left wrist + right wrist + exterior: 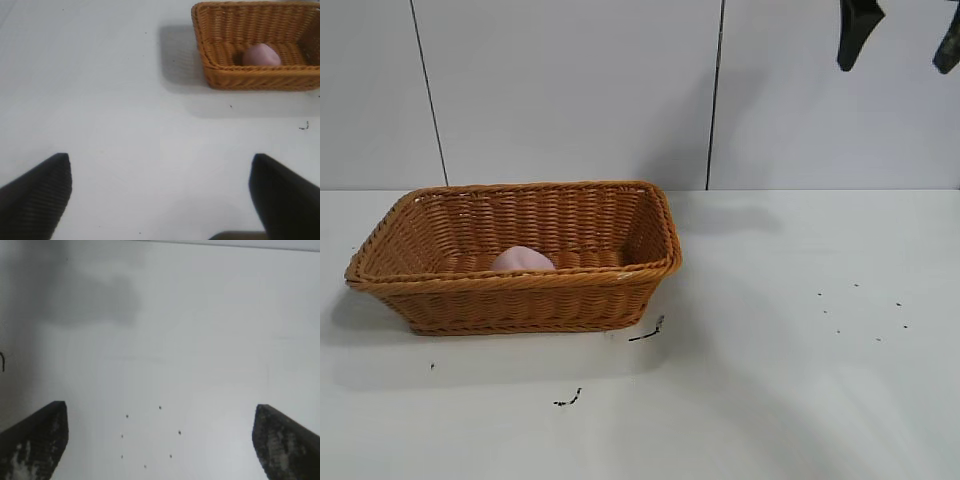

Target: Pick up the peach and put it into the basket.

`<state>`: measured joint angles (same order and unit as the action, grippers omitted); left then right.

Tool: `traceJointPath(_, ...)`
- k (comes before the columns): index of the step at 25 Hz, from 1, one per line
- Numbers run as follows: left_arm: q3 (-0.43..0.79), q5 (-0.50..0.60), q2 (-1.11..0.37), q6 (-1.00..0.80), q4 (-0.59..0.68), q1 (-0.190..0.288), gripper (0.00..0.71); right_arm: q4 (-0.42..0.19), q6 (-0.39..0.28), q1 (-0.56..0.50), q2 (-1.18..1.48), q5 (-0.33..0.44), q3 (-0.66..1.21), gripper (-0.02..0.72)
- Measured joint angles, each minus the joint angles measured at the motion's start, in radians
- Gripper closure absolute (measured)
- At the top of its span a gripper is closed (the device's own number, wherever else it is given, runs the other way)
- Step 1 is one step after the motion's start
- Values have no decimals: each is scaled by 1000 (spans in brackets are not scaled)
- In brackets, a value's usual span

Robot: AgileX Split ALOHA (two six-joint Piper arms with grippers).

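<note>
The dusty-pink peach (pixel 522 260) lies inside the orange-brown wicker basket (pixel 520 281), near its front wall, on the left half of the white table. The left wrist view shows the peach (pixel 261 55) resting on the floor of the basket (pixel 260 69). My right gripper (pixel 895 66) hangs high at the upper right, well away from the basket, open and empty. Below the right gripper (pixel 160 407) lies bare table with small dots. My left gripper (pixel 160 157) is open and empty over bare table, some way from the basket.
Small black scribbles (pixel 648 332) (pixel 568 400) mark the table in front of the basket. A ring of black dots (pixel 865 310) sits on the right side. A pale panelled wall (pixel 570 90) closes the back.
</note>
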<state>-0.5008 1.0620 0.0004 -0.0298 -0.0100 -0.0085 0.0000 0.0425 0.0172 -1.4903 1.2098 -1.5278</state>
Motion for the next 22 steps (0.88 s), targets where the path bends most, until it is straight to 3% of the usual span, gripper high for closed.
traceJointPath(8,0,0,0,0,0,0,17,10,-4,0,574,-14,484,8)
traceJointPath(14,0,0,0,0,0,0,17,11,-7,0,980,-161,825,8)
traceJointPath(16,0,0,0,0,0,0,17,11,-7,0,1077,-175,927,8)
traceJointPath(22,0,0,0,0,0,0,17,11,-8,0,1248,-182,1029,8)
